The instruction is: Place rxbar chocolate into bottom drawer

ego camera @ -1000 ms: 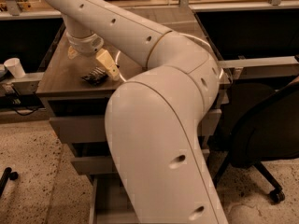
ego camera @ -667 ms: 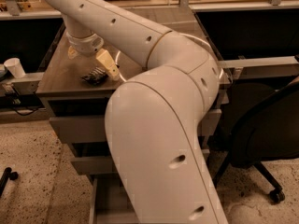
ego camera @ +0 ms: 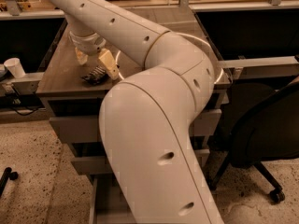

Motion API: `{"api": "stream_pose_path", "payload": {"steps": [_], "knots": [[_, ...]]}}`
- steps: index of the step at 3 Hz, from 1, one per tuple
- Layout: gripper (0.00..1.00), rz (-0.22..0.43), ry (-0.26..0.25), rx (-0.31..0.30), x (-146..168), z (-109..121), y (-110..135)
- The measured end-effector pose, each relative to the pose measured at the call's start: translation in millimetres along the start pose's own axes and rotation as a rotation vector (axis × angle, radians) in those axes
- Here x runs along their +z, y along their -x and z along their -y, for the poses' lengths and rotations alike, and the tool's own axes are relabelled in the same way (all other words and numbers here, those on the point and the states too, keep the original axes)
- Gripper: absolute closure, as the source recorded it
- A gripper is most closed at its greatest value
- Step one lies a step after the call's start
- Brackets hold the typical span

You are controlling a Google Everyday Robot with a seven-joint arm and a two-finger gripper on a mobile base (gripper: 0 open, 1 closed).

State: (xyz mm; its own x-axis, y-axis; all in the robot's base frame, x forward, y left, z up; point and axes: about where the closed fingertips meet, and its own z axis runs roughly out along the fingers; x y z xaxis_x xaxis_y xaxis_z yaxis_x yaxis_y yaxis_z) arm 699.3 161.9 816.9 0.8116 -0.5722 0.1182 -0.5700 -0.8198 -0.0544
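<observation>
My gripper (ego camera: 95, 62) hangs over the left part of the wooden cabinet top (ego camera: 60, 73), fingers pointing down and spread apart. A dark flat wrapper with pale lettering, the rxbar chocolate (ego camera: 94, 75), lies on the top just below and between the fingertips (ego camera: 109, 66); nothing is held. The bottom drawer (ego camera: 101, 203) shows as a pulled-out grey tray at the cabinet's foot, mostly hidden behind my big white arm (ego camera: 154, 139).
Two upper grey drawer fronts (ego camera: 74, 127) sit shut below the top. A white cup (ego camera: 15, 67) stands on a ledge at the left. A black office chair (ego camera: 266, 134) stands at the right. A desk runs along the back.
</observation>
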Motion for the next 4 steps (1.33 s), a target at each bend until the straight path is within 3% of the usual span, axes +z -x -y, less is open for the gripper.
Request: {"api": "stream_pose_path", "payload": {"steps": [3, 4], "knots": [[0.93, 0.0, 0.0, 0.0, 0.0, 0.0, 0.0], [1.0, 0.0, 0.0, 0.0, 0.0, 0.0, 0.0]]}}
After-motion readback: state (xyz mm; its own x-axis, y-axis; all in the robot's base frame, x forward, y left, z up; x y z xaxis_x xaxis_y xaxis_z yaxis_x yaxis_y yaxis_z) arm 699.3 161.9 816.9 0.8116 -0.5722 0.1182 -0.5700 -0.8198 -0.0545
